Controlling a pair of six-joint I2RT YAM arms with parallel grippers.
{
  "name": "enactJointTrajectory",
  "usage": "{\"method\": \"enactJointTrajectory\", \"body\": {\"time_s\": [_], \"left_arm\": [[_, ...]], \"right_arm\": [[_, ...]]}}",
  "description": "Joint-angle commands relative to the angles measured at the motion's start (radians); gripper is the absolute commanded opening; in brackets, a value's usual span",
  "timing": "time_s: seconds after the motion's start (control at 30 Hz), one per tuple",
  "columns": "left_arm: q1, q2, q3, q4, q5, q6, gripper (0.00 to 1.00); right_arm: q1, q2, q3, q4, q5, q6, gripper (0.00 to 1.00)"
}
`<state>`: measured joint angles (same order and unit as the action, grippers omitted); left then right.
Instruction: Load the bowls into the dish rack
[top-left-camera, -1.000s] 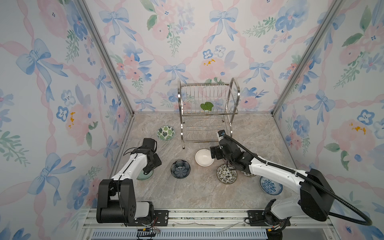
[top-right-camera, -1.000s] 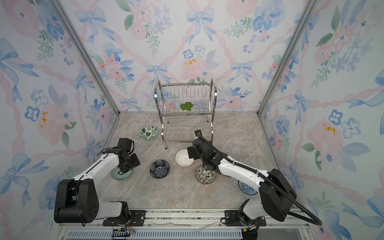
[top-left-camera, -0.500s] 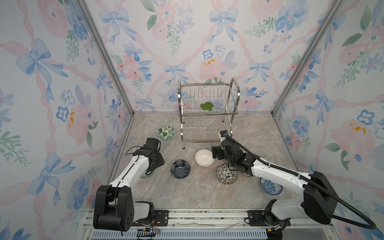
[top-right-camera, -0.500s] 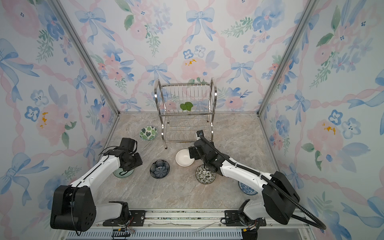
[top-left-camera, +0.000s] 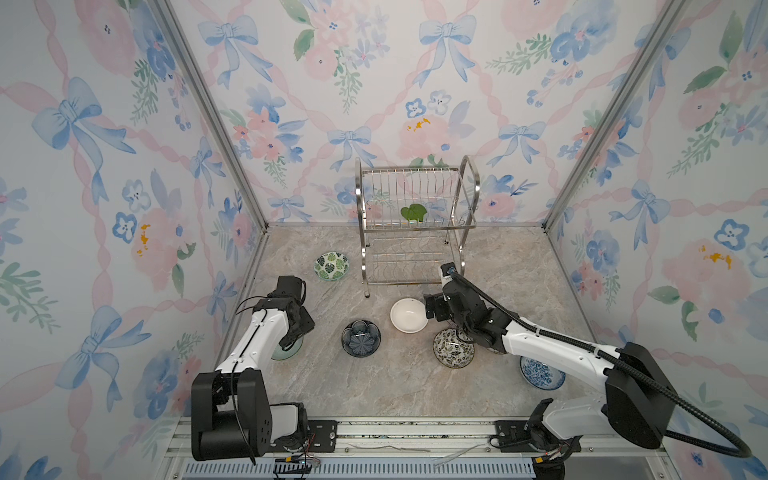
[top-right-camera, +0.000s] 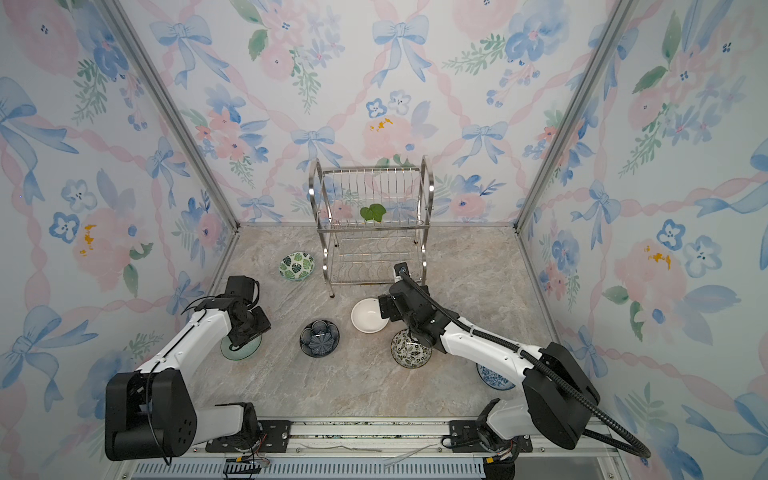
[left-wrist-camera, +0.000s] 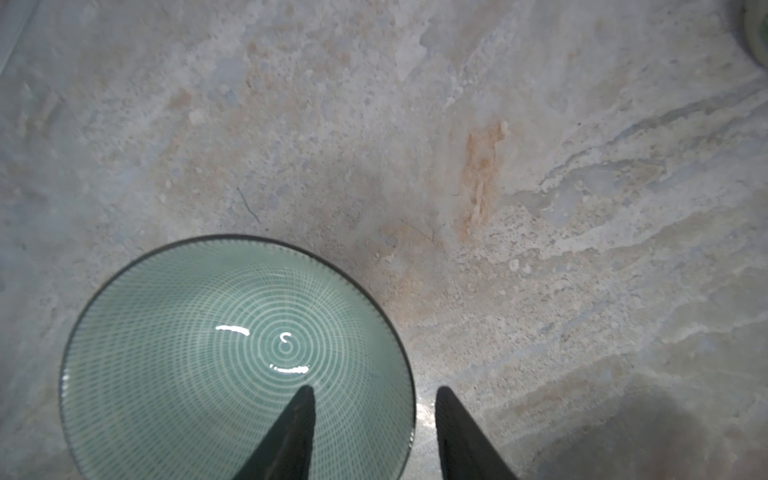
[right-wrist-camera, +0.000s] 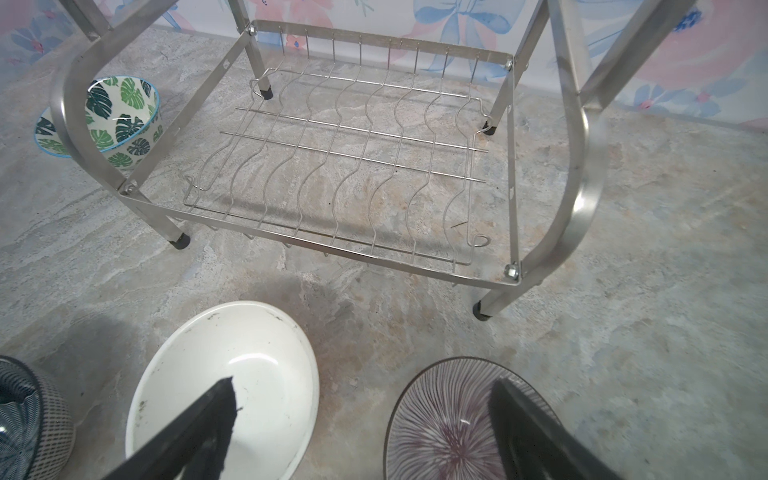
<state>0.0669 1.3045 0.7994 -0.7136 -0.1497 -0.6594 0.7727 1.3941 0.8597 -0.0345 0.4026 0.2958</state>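
Unclenched left jaws straddle the half-hidden green bowl (top-right-camera: 245, 352); right jaws gape empty above the cut-off purple-lined bowl (right-wrist-camera: 440, 428).

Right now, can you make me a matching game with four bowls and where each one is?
Bowls
1. leaf bowl
2. white bowl
3. green ringed bowl
4. blue flowery bowl

Places
A. partly hidden under the right arm
B. left of the rack in both top views
C. one left jaw over it, the other outside its rim
D. just in front of the rack, with a right jaw over it

Pairs: 1-B, 2-D, 3-C, 4-A
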Motion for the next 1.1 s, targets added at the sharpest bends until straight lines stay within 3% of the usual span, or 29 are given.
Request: {"method": "enactJointTrajectory", "body": {"time_s": [0.0,0.03,0.1,0.2,0.43,0.53,0.67,0.9,1.07], "left_arm": [[0.038,0.040,0.027,-0.035,-0.033,-0.013,0.47],[0.044,0.053,0.032,-0.034,-0.027,-0.009,0.46],[0.045,0.078,0.045,-0.033,-0.013,0.011,0.34],[0.045,0.097,0.056,-0.029,-0.009,0.025,0.30],[0.044,0.111,0.072,-0.029,0.001,0.054,0.00],[0.022,0.099,0.086,-0.028,0.035,0.063,0.00],[-0.103,0.097,0.144,-0.016,0.006,0.072,0.00],[-0.346,0.282,0.318,-0.013,-0.091,0.112,0.00],[-0.427,0.378,0.391,-0.012,-0.142,0.141,0.00]], "right_arm": [[-0.017,-0.024,-0.022,0.027,-0.010,0.010,0.97],[-0.019,-0.026,-0.028,0.031,-0.014,0.012,0.97],[-0.027,-0.029,-0.032,0.034,-0.021,0.017,0.97],[-0.035,-0.036,-0.037,0.035,-0.024,0.018,0.97],[-0.049,-0.050,-0.051,0.047,-0.030,0.025,0.96],[-0.051,-0.048,-0.051,0.047,-0.031,0.024,0.97],[-0.057,-0.043,-0.052,0.043,-0.031,0.029,0.97],[-0.077,-0.081,-0.056,0.005,-0.031,0.057,0.96],[-0.104,-0.122,-0.073,-0.033,-0.032,0.074,0.97]]}}
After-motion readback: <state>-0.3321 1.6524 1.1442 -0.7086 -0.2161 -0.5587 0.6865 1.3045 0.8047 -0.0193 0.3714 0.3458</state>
